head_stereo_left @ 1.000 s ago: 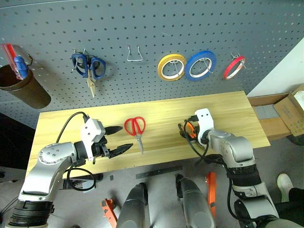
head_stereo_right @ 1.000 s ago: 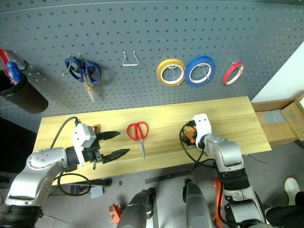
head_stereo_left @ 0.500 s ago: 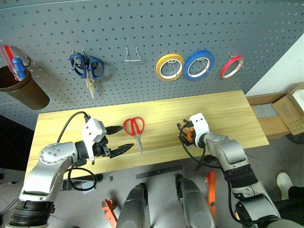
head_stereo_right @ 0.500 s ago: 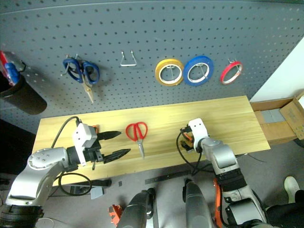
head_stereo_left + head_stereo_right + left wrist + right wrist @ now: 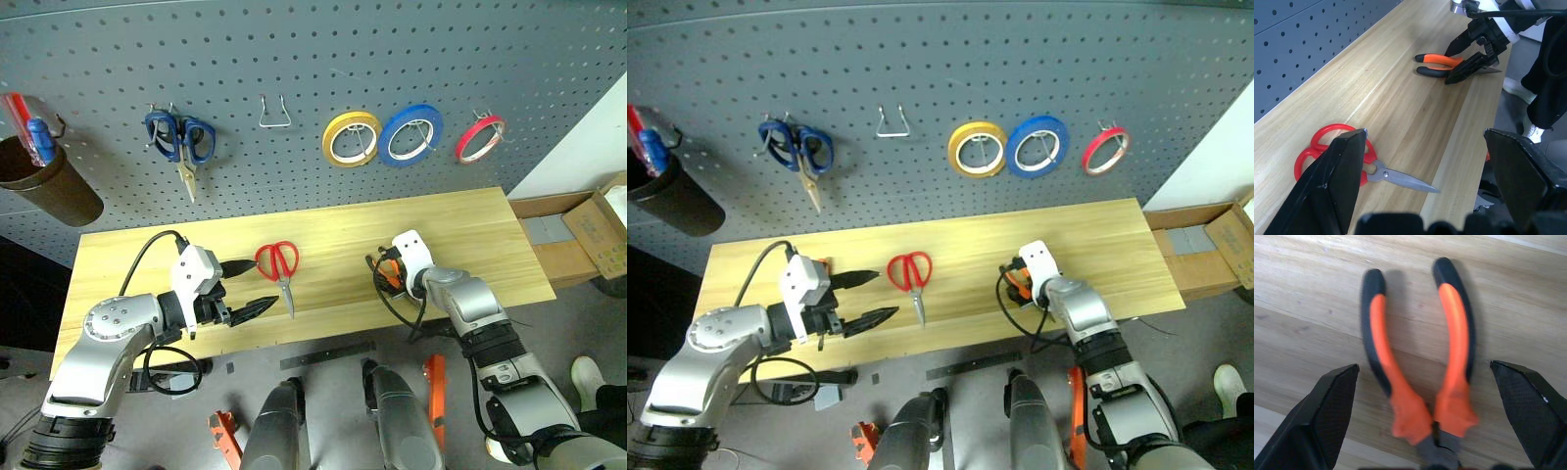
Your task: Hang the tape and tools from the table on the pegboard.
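Note:
Orange-and-black pliers [image 5: 1420,362] lie flat on the table [image 5: 460,225], handles spread, right of the middle. My right gripper [image 5: 1423,365] hovers open just above them, one finger on each side of the handles; the left wrist view shows it [image 5: 1448,67] tilted down at the pliers [image 5: 1442,61]. Red-handled scissors [image 5: 278,262] lie shut near the table's middle. My left gripper [image 5: 257,285] is open and empty just left of the scissors [image 5: 1342,152]. The thin red tape [image 5: 480,138] hangs on the pegboard [image 5: 294,49] at the right.
On the pegboard hang blue scissors [image 5: 181,137], a yellow tape ring [image 5: 353,138], a blue tape ring [image 5: 412,134] and a bare wire hook [image 5: 277,111]. A brown cup [image 5: 44,181] with pens hangs far left. Cardboard boxes [image 5: 588,235] sit off the table's right end.
My right gripper has come down over the pliers and rolled a little. The left gripper and the scissors have stayed put.

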Tool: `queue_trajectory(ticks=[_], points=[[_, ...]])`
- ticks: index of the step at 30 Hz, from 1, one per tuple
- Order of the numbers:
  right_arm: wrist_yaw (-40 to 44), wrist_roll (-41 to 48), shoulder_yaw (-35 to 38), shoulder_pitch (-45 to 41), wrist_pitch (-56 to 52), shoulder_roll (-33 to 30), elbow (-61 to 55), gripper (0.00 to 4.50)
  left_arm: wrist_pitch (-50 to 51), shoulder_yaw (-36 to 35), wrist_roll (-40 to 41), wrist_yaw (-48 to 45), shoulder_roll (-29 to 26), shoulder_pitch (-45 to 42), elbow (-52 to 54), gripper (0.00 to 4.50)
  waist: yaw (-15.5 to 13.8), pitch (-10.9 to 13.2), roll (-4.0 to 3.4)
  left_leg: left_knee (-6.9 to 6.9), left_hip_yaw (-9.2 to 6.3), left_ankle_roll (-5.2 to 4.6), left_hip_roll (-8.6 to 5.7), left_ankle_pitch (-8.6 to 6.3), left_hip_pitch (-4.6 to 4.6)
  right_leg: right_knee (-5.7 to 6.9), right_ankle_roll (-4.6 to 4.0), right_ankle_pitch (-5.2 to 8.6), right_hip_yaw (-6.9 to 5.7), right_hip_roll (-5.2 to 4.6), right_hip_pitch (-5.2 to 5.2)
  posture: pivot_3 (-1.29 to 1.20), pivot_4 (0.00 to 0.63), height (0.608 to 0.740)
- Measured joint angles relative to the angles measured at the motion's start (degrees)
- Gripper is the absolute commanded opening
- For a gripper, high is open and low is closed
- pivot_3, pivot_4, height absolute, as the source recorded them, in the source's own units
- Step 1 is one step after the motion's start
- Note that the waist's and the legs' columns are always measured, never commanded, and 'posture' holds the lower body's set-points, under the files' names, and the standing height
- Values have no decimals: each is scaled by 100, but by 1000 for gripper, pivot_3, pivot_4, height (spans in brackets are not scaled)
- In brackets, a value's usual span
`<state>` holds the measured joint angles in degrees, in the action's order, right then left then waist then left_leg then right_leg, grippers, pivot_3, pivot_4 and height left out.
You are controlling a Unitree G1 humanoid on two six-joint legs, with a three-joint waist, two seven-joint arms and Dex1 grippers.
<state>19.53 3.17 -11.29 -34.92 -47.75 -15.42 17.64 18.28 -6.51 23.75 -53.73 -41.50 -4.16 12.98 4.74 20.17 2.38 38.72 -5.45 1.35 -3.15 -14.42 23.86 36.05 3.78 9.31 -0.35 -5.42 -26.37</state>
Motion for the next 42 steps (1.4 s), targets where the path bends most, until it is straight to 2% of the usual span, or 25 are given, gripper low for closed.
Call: queue_trajectory(ticks=[2,8,9,17,19,24,28,32,35,42], points=[[37,-89,-62,-10,80,-13,63,3950,0,1,-4,45,23,11,0,4104,0,-7,1,0,0,0,0,0,-1,0,0,0,-1,0,2,-97,299,740],[250,-318,-303,-63,342,-26,238,2048,-24,0,-20,78,30,76,3,4104,2,-32,2,1,0,0,0,0,-10,-1,0,0,-1,2,11,-101,292,740],[267,-350,-323,-73,360,-27,248,1889,-26,0,-27,81,31,84,3,4104,2,-35,3,1,-1,0,0,0,-10,-1,0,0,-1,2,11,-100,291,740],[252,-299,-73,-76,188,208,24,1857,-168,-137,-95,418,227,126,-13,4104,3,-68,3,1,-10,1,1,0,-7,1,-1,-1,0,2,4,-86,287,740],[246,-134,99,-66,-98,317,-631,1857,-177,-312,-69,490,259,176,-23,4104,7,-68,3,0,-15,1,8,0,1,4,-2,-2,5,3,-10,-81,292,740],[14,487,611,-92,-1259,929,-3158,1857,-268,-931,180,649,408,451,-43,4104,-17,-70,1,-1,-24,14,23,-9,3,7,-3,-2,4,15,-21,-79,295,740],[-208,773,685,-104,-1769,1378,-4012,1857,-268,-1258,366,762,514,514,-104,4104,-65,-70,0,-1,-23,17,26,-11,3,1,-3,-2,1,18,-19,-75,295,740],[-375,914,726,-478,-1608,1647,-4162,1857,-297,-1589,512,959,648,470,-289,4104,-81,-70,0,-1,-20,18,33,-10,2,2,-11,-7,-1,24,-22,-64,286,740],[-389,916,694,-930,-989,1680,-4006,1857,-375,-1646,532,1053,687,417,-315,4104,-104,-71,0,-1,-16,22,44,-12,1,1,-16,-10,-3,35,-22,-52,277,740],[-249,701,415,-1429,245,1555,-2770,1857,-375,-1648,542,1233,735,404,-223,4104,-126,-79,-1,-2,12,28,55,-15,2,2,-24,-15,-3,41,-32,-7,265,740]])
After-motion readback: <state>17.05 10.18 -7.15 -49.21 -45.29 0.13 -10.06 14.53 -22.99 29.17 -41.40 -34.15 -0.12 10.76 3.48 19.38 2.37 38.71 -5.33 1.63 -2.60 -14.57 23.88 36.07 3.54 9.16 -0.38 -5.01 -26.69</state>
